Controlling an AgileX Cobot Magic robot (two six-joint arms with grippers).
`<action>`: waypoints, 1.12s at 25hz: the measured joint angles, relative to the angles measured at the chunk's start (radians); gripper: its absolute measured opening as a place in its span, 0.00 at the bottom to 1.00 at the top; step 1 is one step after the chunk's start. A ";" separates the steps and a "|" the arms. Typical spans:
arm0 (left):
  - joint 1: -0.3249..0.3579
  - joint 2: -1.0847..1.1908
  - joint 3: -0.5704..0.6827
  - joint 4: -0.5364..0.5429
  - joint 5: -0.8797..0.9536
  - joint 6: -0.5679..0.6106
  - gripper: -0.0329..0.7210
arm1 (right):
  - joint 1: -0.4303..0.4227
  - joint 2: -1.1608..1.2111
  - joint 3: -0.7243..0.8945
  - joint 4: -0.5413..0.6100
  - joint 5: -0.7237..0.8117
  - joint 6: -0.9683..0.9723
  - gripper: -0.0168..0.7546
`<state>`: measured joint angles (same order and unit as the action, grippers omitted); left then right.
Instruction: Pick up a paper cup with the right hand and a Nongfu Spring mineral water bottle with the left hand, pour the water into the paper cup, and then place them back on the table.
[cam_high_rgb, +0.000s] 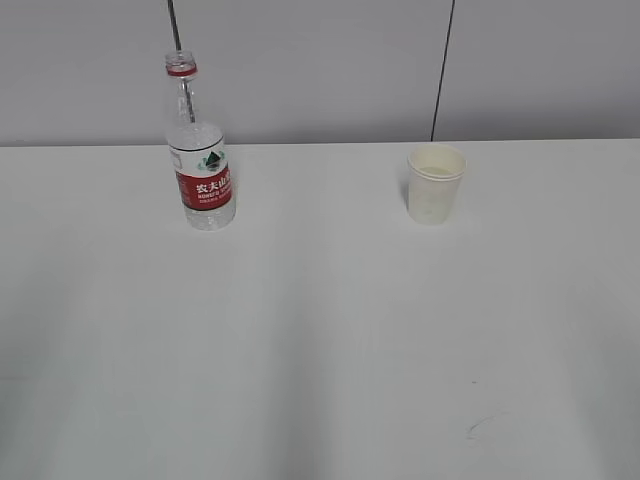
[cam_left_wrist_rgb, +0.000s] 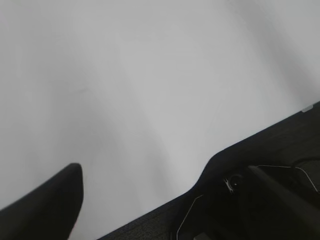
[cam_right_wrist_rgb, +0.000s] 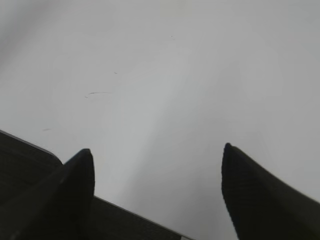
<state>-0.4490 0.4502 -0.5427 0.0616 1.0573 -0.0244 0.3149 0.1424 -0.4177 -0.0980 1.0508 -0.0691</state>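
right gripper (cam_right_wrist_rgb: 157, 192): your two dark fingertips stand spread wide with nothing between them, only bare white table (cam_right_wrist_rgb: 200, 75) below, a faint scuff mark (cam_right_wrist_rgb: 97, 93) on it.
left gripper: only one dark fingertip (cam_left_wrist_rgb: 50, 205) shows at the lower left over the table; the jaws are apart.
paper cup (cam_high_rgb: 435, 183): upright, far right of the table, well apart from the bottle. judge it light and thin-walled; it will crush, so take it mid-wall with a gentle squeeze, below the rolled rim.
nongfu spring bottle (cam_high_rgb: 200, 150): upright, far left, cap off. the clear plastic looks smooth and soft-sided; grip it at the red label (cam_high_rgb: 205, 188), firmly but without squeezing water out.
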 joint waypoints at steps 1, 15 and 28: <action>0.000 -0.002 0.000 0.000 0.000 0.000 0.79 | 0.000 0.000 0.000 -0.002 0.000 0.000 0.78; 0.268 -0.205 0.000 -0.001 0.001 0.000 0.76 | -0.269 -0.048 0.000 -0.003 -0.002 -0.002 0.78; 0.475 -0.443 0.000 -0.002 0.015 0.000 0.76 | -0.353 -0.159 0.000 -0.007 -0.002 -0.002 0.78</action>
<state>0.0255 0.0075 -0.5427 0.0599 1.0724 -0.0244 -0.0383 -0.0169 -0.4177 -0.1048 1.0487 -0.0708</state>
